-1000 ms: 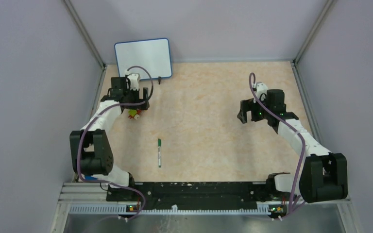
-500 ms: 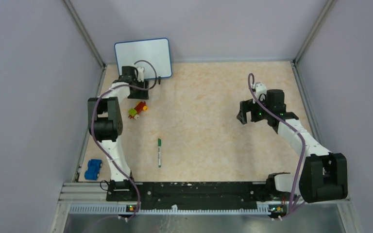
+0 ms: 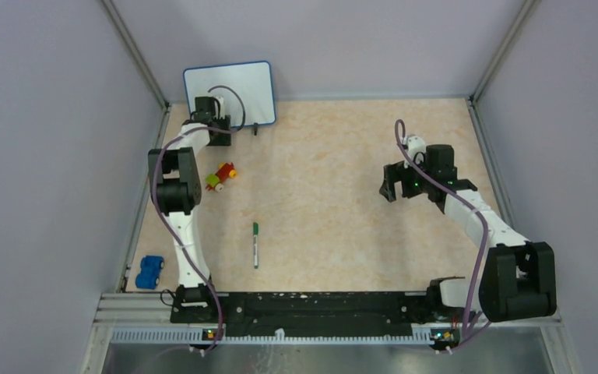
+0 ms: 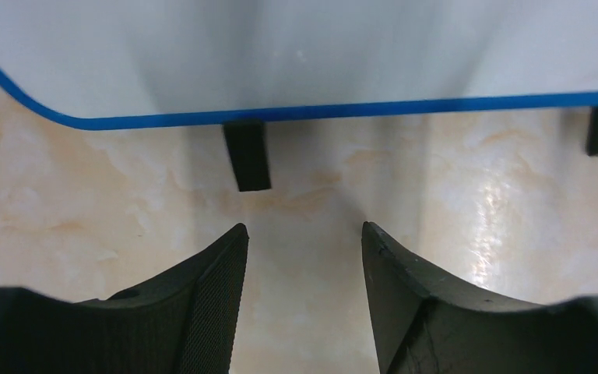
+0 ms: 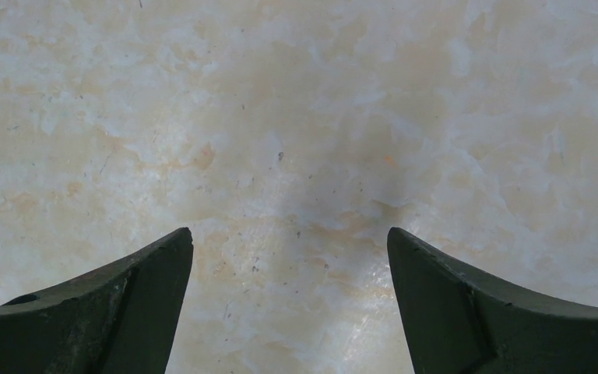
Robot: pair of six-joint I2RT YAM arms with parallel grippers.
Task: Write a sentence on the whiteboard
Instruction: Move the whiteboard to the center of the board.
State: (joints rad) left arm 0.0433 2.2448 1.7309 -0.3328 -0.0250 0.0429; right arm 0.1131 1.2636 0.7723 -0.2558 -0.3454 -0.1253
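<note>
The whiteboard (image 3: 233, 87) leans against the back wall at the far left, blue-rimmed and blank; no sentence shows on it. In the left wrist view its lower edge (image 4: 342, 109) and a black clip foot (image 4: 247, 154) lie just beyond my fingers. My left gripper (image 3: 216, 134) is open and empty at the board's lower edge; it also shows in the left wrist view (image 4: 304, 234). My right gripper (image 3: 389, 187) is open and empty above bare table at the right; it also shows in the right wrist view (image 5: 290, 238). A green-capped white marker (image 3: 255, 245) lies near the front edge, left of the middle.
A small red, yellow and green toy (image 3: 220, 176) lies near the left arm. A blue toy car (image 3: 149, 272) sits at the near left. Grey walls close in the table on three sides.
My left arm has reached forward from above the small toy to the whiteboard's lower edge, uncovering the toy and the blue car. The right arm has barely moved.
</note>
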